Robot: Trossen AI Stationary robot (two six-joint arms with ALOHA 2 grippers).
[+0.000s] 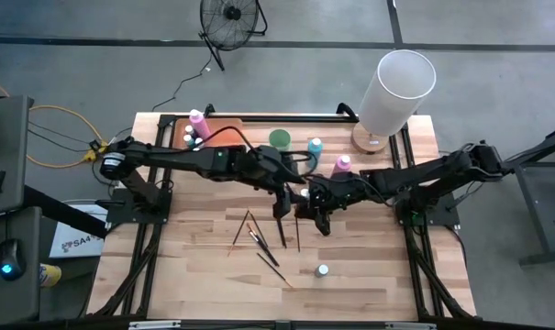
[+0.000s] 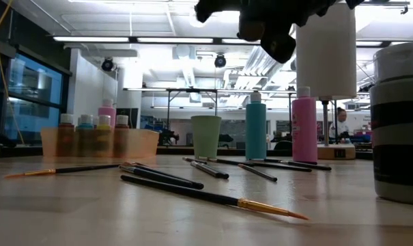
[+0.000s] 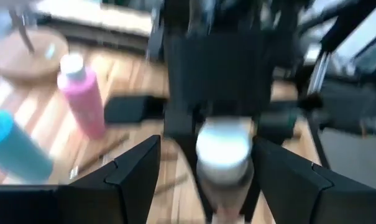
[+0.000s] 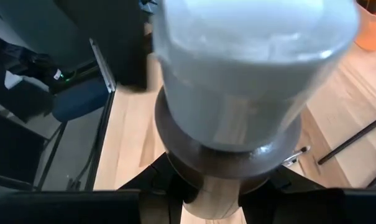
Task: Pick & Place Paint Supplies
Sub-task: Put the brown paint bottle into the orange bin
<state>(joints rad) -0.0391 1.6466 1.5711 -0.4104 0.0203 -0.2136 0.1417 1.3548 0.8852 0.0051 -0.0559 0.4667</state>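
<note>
Two tools meet mid-frame in the high view, above the desk (image 1: 194, 293). Right tool (image 1: 321, 216) is clamped on a small paint bottle (image 4: 250, 81) with a pale cap; its own wrist view fills with that cap, the fingers snug round the bottle's base. Left tool (image 1: 282, 203) hangs just beside it, fingers apart and empty; the left wrist view shows the same bottle (image 3: 223, 152) between its spread fingers (image 3: 135, 168), not touching. Looks like a handover or a carry toward the orange tray (image 1: 224, 124) at upper left, a judgement only.

Other supplies: dark-handled brushes (image 1: 259, 240) scattered on the desk below centre, one more small bottle (image 1: 323, 270) lower right of centre, pink bottle (image 1: 341, 165) and blue bottle (image 1: 315, 146) near the green cup (image 1: 280, 139), and more bottles in the tray (image 2: 97, 142).

Risks: the grip sits low on a top-heavy bottle, so a quick swing could tip it out. If the left tool closes off-centre, it may knock the bottle loose. Arms this close could clash. A drop would land among the brushes and scatter them.
</note>
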